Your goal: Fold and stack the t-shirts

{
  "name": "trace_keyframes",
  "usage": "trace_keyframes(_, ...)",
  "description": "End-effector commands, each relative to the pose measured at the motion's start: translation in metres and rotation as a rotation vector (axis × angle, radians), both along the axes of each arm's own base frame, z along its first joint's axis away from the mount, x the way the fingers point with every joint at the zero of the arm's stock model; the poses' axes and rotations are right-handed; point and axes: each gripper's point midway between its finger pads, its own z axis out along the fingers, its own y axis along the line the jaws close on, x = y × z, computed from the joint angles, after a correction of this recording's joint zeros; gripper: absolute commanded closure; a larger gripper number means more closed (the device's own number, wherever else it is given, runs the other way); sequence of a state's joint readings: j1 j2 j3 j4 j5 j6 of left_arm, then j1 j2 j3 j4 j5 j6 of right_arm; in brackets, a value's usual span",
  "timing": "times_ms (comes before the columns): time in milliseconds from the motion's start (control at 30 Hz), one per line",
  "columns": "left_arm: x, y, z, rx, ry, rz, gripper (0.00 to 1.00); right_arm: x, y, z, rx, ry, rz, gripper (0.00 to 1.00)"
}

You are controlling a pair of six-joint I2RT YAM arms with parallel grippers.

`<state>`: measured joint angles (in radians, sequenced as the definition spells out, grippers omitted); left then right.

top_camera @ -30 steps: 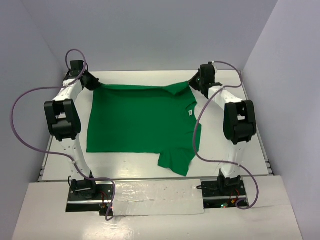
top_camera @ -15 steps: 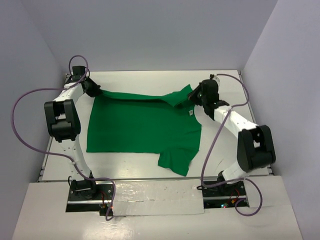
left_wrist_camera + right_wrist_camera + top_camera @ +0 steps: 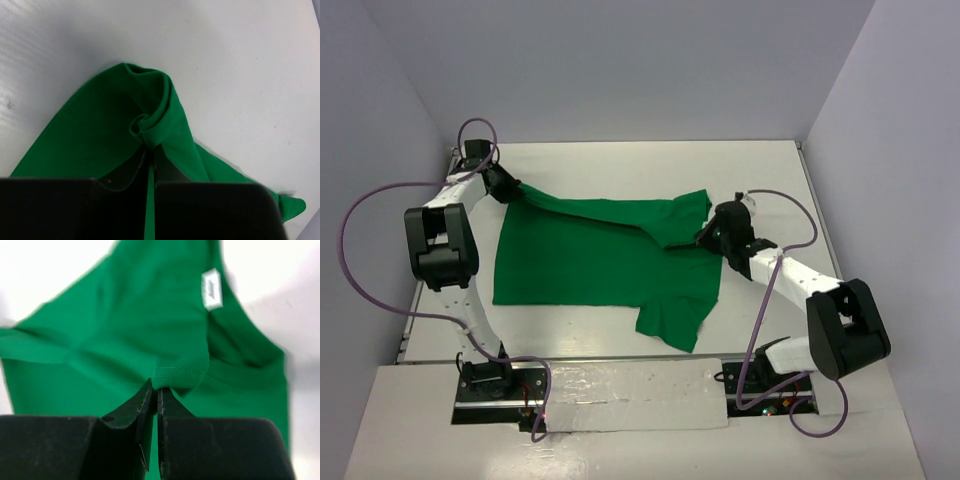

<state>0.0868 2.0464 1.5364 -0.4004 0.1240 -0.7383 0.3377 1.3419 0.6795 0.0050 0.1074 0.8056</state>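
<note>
A plain bright-green t-shirt [image 3: 590, 260] lies spread on the white table, its far edge lifted and folding toward me. My left gripper [image 3: 508, 187] is shut on the shirt's far left corner, where the cloth [image 3: 150, 115] bunches at the fingertips in the left wrist view. My right gripper [image 3: 710, 236] is shut on the shirt's far right part, over the collar area. In the right wrist view a stitched hem [image 3: 177, 375] is pinched between the jaws, and a white neck label [image 3: 212, 288] shows beyond. One sleeve [image 3: 670, 322] lies flat at the near right.
The white table [image 3: 620, 155] is walled by pale panels at the back and both sides. A white strip [image 3: 630, 390] runs along the near edge between the arm bases. Cables loop beside both arms.
The right gripper has pulled the shirt's far right part toward me and inward over the body. The left gripper has moved slightly nearer with its corner. The far edge is lifted into a diagonal fold.
</note>
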Motion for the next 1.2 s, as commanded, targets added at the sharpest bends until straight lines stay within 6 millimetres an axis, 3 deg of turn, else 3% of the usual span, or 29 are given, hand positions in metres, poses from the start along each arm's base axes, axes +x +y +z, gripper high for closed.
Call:
trace_keyframes(0,-0.004,0.010,0.026,0.035,-0.063,0.023,0.90,-0.011,-0.010,0.003,0.003,-0.027,-0.075,0.91)
trace_keyframes(33,-0.007,0.011,0.024,0.034,-0.053,0.033,0.89,-0.015,-0.011,-0.001,0.006,-0.020,-0.082,0.91)
trace_keyframes(100,-0.015,0.014,0.020,0.037,-0.012,0.063,0.75,-0.020,-0.012,-0.005,0.012,-0.010,-0.086,0.89)
trace_keyframes(167,-0.033,0.018,0.017,0.046,0.046,0.111,0.27,-0.024,-0.011,-0.007,0.014,-0.007,-0.081,0.80)
trace_keyframes(200,-0.040,0.020,0.023,0.051,0.044,0.125,0.13,-0.028,-0.011,-0.010,0.008,0.004,-0.075,0.71)
trace_keyframes(267,-0.051,0.023,0.044,0.070,0.013,0.152,0.07,-0.033,-0.012,-0.011,-0.006,0.020,-0.063,0.50)
trace_keyframes(300,-0.058,0.029,0.055,0.097,-0.007,0.179,0.08,-0.035,-0.013,-0.009,-0.014,0.021,-0.057,0.40)
trace_keyframes(333,-0.064,0.032,0.063,0.111,-0.021,0.199,0.10,-0.038,-0.015,-0.008,-0.024,0.027,-0.055,0.35)
trace_keyframes(400,-0.069,0.035,0.097,0.118,-0.107,0.223,0.13,-0.037,-0.021,0.004,-0.055,0.007,-0.062,0.25)
trace_keyframes(500,-0.068,0.027,0.116,0.097,-0.173,0.185,0.21,-0.030,-0.030,0.020,-0.108,-0.021,-0.082,0.24)
trace_keyframes(533,-0.068,0.024,0.114,0.095,-0.164,0.175,0.29,-0.024,-0.033,0.026,-0.123,-0.027,-0.086,0.24)
trace_keyframes(600,-0.067,0.023,0.100,0.109,-0.122,0.174,0.40,-0.016,-0.036,0.032,-0.138,-0.023,-0.085,0.24)
trace_keyframes(633,-0.070,0.022,0.086,0.117,-0.082,0.173,0.55,-0.014,-0.035,0.034,-0.141,-0.016,-0.079,0.24)
trace_keyframes(733,-0.070,0.014,0.061,0.109,-0.055,0.121,0.75,-0.011,-0.029,0.038,-0.119,-0.026,-0.056,0.24)
trace_keyframes(800,-0.069,0.003,0.048,0.093,-0.050,0.070,0.75,-0.012,-0.024,0.038,-0.097,-0.030,-0.042,0.24)
trace_keyframes(933,-0.067,-0.017,0.016,0.089,0.016,0.008,0.64,-0.013,-0.023,0.032,-0.091,-0.012,-0.033,0.24)
trace_keyframes(1167,-0.056,-0.019,-0.018,0.058,0.055,0.046,0.62,-0.017,-0.027,0.030,-0.110,-0.006,-0.034,0.23)
